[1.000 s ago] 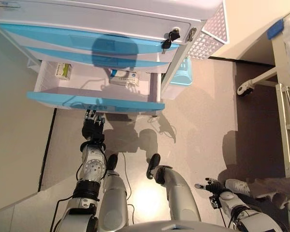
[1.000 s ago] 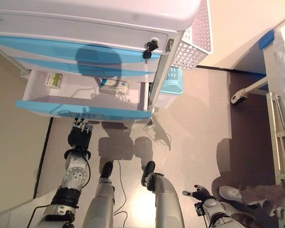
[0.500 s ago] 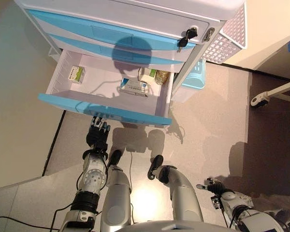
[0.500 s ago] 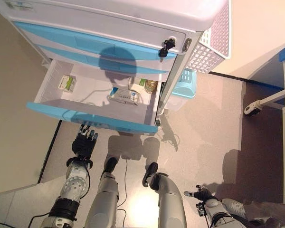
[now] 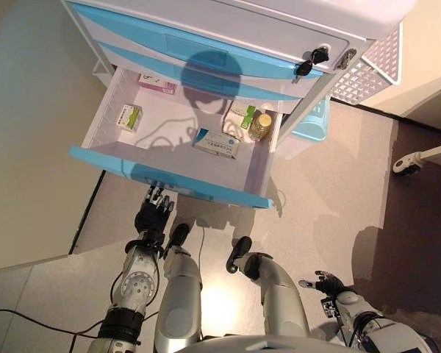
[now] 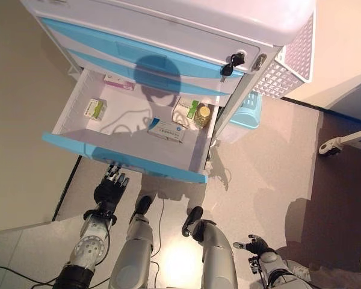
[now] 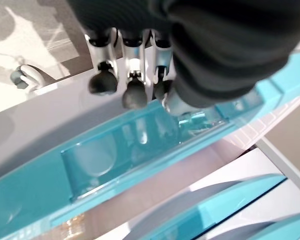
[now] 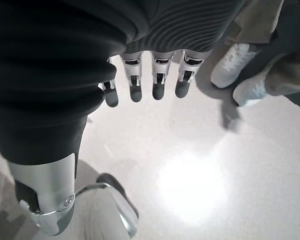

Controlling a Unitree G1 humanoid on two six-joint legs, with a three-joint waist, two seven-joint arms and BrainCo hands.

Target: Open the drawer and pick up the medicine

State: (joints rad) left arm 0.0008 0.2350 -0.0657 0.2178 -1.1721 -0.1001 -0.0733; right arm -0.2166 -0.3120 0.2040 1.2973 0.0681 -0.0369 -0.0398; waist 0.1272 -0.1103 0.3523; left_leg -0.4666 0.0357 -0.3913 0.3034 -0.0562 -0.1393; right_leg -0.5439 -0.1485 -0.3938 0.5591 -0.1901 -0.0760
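The bottom drawer stands pulled out, its blue front (image 5: pixel 169 180) toward me. Inside lie a white-and-blue medicine box (image 5: pixel 217 144), a small green-and-white box (image 5: pixel 128 116), a pink box (image 5: pixel 156 83) at the back, another green-and-white box (image 5: pixel 241 118) and a small amber bottle (image 5: pixel 261 126). My left hand (image 5: pixel 153 215) is just below the drawer front, fingers curled and empty. In the left wrist view its fingertips (image 7: pixel 132 97) hover by the blue front (image 7: pixel 115 150) and its recessed handle. My right hand (image 5: pixel 325 283) hangs low at the right, open and empty.
The white cabinet (image 5: pixel 242 29) has two shut blue drawers above and a key (image 5: pixel 309 62) in its lock. A white perforated basket (image 5: pixel 371 70) hangs on its side, with a light blue bin (image 5: pixel 312 121) below. A caster wheel (image 5: pixel 408 163) is at the right. A person's white shoes (image 8: pixel 230 65) stand nearby.
The drawer has been pulled further out, so its inside shows far more, with the pink box and the bottle now in sight. My left hand stays under the drawer front. The right hand has moved only a little.
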